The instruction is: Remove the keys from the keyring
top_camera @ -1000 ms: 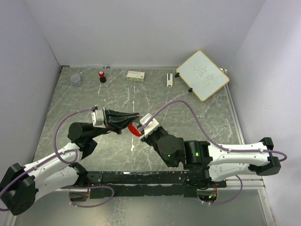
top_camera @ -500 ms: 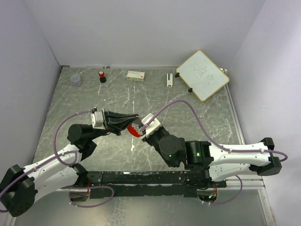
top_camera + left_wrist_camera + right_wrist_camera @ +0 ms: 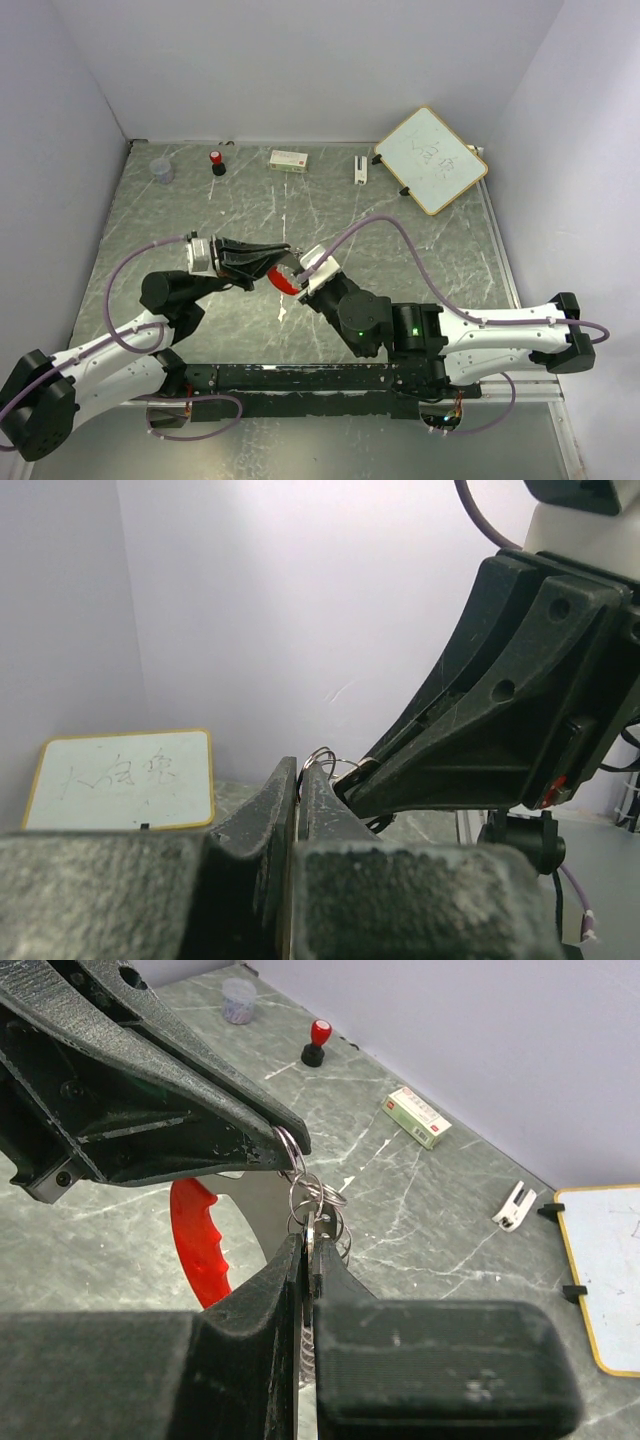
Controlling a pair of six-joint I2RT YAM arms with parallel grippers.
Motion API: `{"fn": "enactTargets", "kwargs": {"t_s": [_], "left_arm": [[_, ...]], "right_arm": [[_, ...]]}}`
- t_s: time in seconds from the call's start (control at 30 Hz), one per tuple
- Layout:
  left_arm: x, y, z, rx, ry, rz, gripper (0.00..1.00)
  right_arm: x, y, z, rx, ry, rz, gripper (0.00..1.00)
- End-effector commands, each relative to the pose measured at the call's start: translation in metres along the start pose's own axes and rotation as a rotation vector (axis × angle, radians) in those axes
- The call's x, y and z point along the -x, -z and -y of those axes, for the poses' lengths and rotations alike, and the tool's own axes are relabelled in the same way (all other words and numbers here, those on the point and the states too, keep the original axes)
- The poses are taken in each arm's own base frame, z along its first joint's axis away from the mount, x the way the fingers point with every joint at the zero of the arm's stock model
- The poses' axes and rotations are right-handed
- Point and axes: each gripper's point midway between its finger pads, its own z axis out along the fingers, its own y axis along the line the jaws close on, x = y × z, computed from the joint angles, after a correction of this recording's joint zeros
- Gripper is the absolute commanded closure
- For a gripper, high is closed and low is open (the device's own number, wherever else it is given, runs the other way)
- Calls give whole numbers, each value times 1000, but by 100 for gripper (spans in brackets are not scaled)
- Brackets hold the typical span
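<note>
I am pinching the keys [image 3: 309,1230] flat inside my shut right gripper [image 3: 306,1260], just under the ring [image 3: 292,1153] that my left gripper [image 3: 298,772] is clamping at its tips, and I am guessing they are light, stiff and slippery, so flat sides are best.

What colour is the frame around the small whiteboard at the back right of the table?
Yellowish tan. The whiteboard frame shows best in the top external view.
</note>
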Motion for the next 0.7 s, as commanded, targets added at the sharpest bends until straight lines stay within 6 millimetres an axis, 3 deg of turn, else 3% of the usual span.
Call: {"fn": "enactTargets", "kwargs": {"t_s": [0.0,0.37,0.67], "left_arm": [[44,-1,5,4,-12,180,93],[62,1,7,19,-33,220,93],[65,4,3,49,-31,238,93]], "right_arm": [[-13,-2,-1,-19,33,0,100],[-25,-10,-1,-17,41,-32,100],[-29,-19,-10,-5,78,-56,100]]}}
